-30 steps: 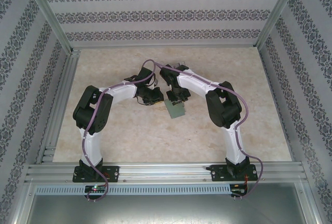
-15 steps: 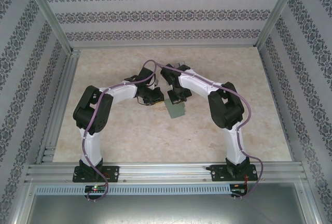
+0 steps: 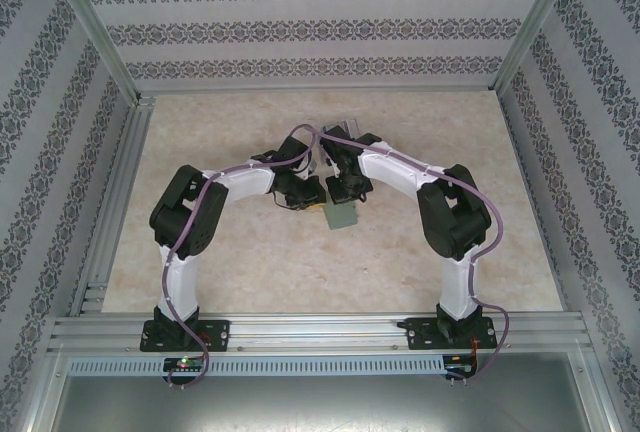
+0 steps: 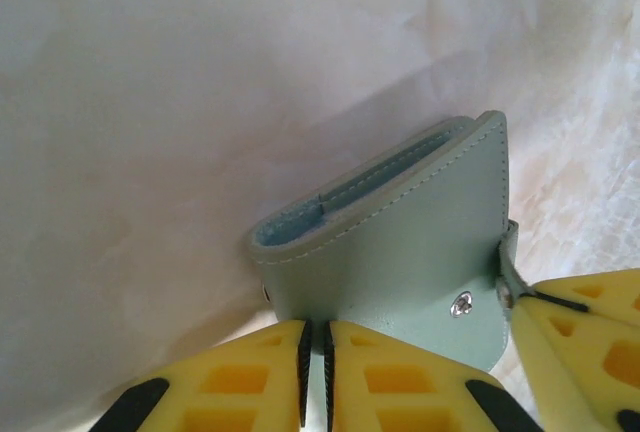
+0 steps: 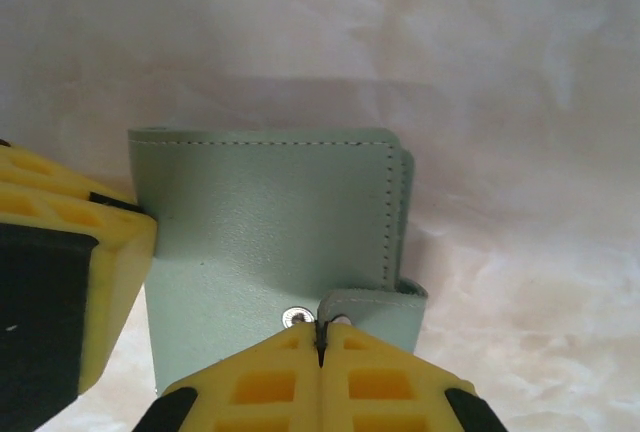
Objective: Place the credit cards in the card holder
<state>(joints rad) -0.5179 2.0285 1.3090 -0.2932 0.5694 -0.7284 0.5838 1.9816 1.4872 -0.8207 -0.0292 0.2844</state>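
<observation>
The small, flat, grey-green stitched leather card holder (image 3: pixel 342 215) is near the middle of the pale marbled table (image 3: pixel 250 262), well away from every edge, and both arms converge on it. The left gripper (image 4: pixel 316 337) has its yellow ribbed fingers pressed together on the edge of one panel, seemingly to anchor the holder so it cannot slide or swing. The right gripper (image 5: pixel 320 337) is pinched tight on the short closing strap (image 5: pixel 372 297) beside the round metal snap (image 5: pixel 296 317). The strap is already unsnapped, and a pull there would likely let the panels fold apart. From the left wrist the holder looks tilted, with a stitched pocket mouth (image 4: pixel 380 177) along its upper side. Whether its lower edge touches the table cannot be told. The work appears to be at the opening stage, and loading the cards has yet to come
</observation>
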